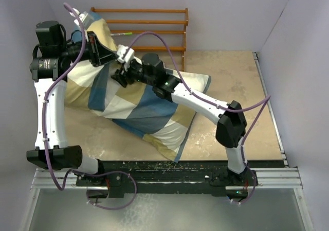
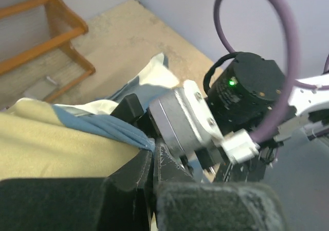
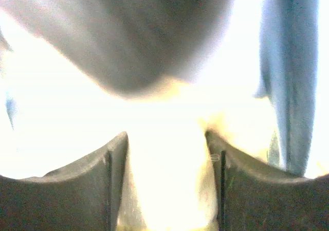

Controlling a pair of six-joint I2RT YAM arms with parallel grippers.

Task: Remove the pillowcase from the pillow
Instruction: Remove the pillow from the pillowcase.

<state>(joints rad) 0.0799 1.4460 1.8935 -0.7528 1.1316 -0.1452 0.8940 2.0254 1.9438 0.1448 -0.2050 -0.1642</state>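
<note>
The pillowcase (image 1: pixel 149 110), in tan, cream and blue blocks, lies diagonally across the table with the pillow inside, so the pillow is hidden in the top view. My left gripper (image 1: pixel 106 56) is shut on the pillowcase's blue edge and holds it raised at the far left end. In the left wrist view the left gripper (image 2: pixel 150 148) pinches the blue hem of the pillowcase (image 2: pixel 61 148). My right gripper (image 1: pixel 117 76) presses in just beside it. In the right wrist view the right gripper (image 3: pixel 165 154) has bright white fabric between its open fingers, with blue pillowcase (image 3: pixel 290 61) fabric at the right.
A wooden rack (image 1: pixel 149 22) stands against the back wall and also shows in the left wrist view (image 2: pixel 56 40). The right arm's wrist (image 2: pixel 247 92) sits close in front of the left gripper. Bare table (image 1: pixel 231 82) lies to the right. Walls close in both sides.
</note>
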